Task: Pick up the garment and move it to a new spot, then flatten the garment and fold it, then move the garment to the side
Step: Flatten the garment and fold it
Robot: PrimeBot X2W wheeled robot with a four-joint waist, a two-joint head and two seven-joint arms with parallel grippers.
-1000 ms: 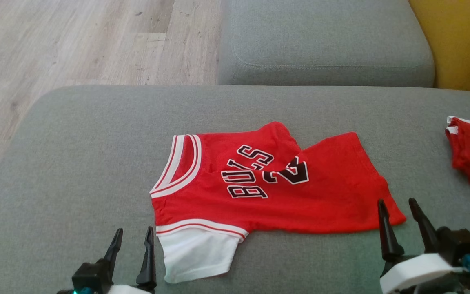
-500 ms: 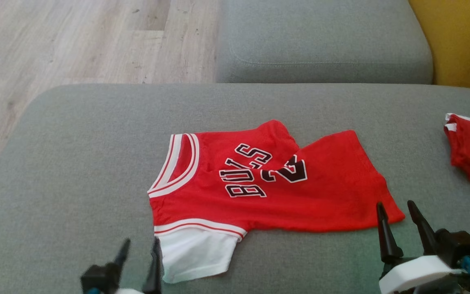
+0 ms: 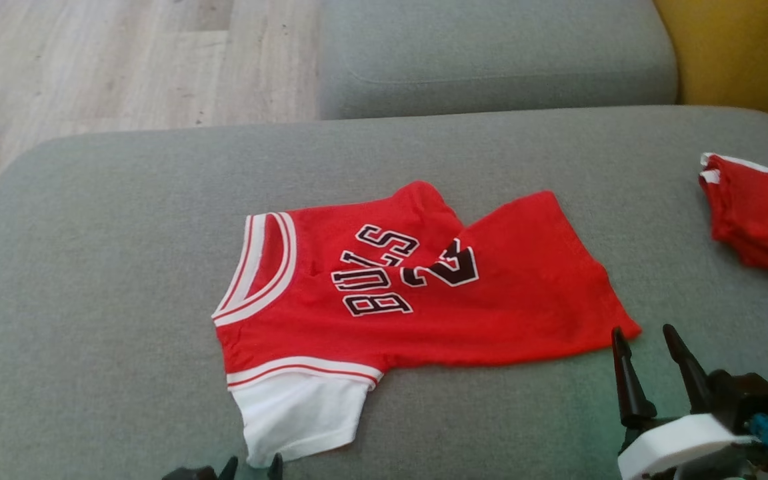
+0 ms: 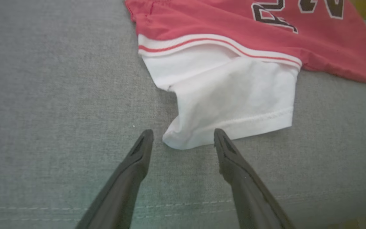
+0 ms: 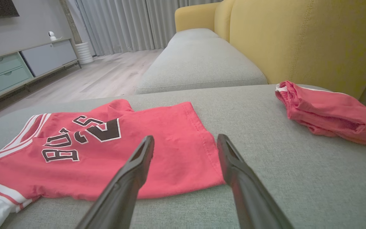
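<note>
A small red jersey (image 3: 411, 293) with black lettering, white collar trim and a white sleeve (image 3: 297, 417) lies wrinkled on the grey sofa cushion (image 3: 124, 267). My left gripper (image 4: 183, 136) is open, its fingers hovering just short of the white sleeve's (image 4: 233, 98) near corner; its tips peek in at the head view's bottom edge (image 3: 251, 461). My right gripper (image 3: 644, 333) stands open by the jersey's hem corner, and in the right wrist view (image 5: 185, 140) its fingers frame the jersey's (image 5: 106, 143) hem.
A second folded red garment (image 3: 757, 213) lies at the cushion's right edge, also in the right wrist view (image 5: 326, 111). Another grey cushion (image 3: 491, 60) sits behind, a yellow backrest (image 3: 744, 53) at the right, wood floor (image 3: 91, 60) to the left.
The head camera has shifted, so the scene slid left and up. The left gripper has dropped to the bottom edge of the head view. The right gripper has held still.
</note>
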